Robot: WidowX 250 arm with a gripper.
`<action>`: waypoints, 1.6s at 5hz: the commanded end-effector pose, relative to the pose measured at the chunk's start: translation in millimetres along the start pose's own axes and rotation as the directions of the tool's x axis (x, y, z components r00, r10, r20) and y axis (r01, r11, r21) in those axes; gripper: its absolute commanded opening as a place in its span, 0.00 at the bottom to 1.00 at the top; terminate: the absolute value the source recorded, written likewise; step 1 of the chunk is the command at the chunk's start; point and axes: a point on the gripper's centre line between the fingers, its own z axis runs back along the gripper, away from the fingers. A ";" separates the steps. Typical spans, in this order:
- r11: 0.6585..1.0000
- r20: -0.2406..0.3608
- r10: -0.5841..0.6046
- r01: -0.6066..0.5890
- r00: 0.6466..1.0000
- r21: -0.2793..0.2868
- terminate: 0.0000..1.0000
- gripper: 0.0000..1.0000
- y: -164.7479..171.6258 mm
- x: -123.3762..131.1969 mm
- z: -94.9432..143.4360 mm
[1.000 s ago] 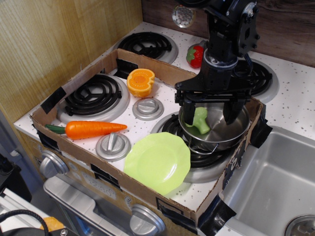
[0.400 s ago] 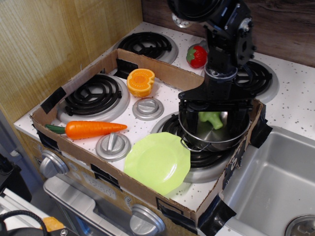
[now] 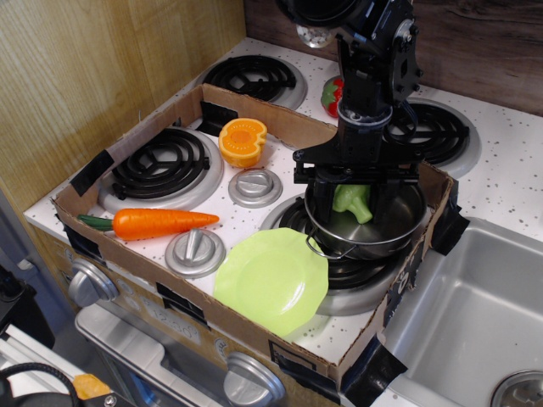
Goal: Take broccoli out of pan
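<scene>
- Currently, the pincer (image 3: 355, 188) stands over the pan (image 3: 366, 231), its two fingers (image 3: 310, 188) spread to either side of the broccoli (image 3: 353, 200).
- Pincer state: whether the jaws are clenched on the floret or merely flanking it cannot be told; the contact faces are hidden behind the fingers.
- Broccoli position: inside the pan's rim, at roughly the 11 o'clock part of the bowl; it appears raised off the bottom, but this is uncertain.
- Pan position: on the burner at the 3 o'clock side of the cardboard tray (image 3: 127, 254) on the table.
- Done, by judgement: the approach and descent over the floret.
- Left: confirm the grip, lift clear of the rim, and set the broccoli down outside the pan.
- A lime-green plate (image 3: 271, 281) lies just beside the pan at 7 o'clock.
</scene>
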 end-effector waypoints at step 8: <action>0.999 0.098 0.029 -0.031 0.995 0.020 0.00 0.00 86.1 38.8 35.4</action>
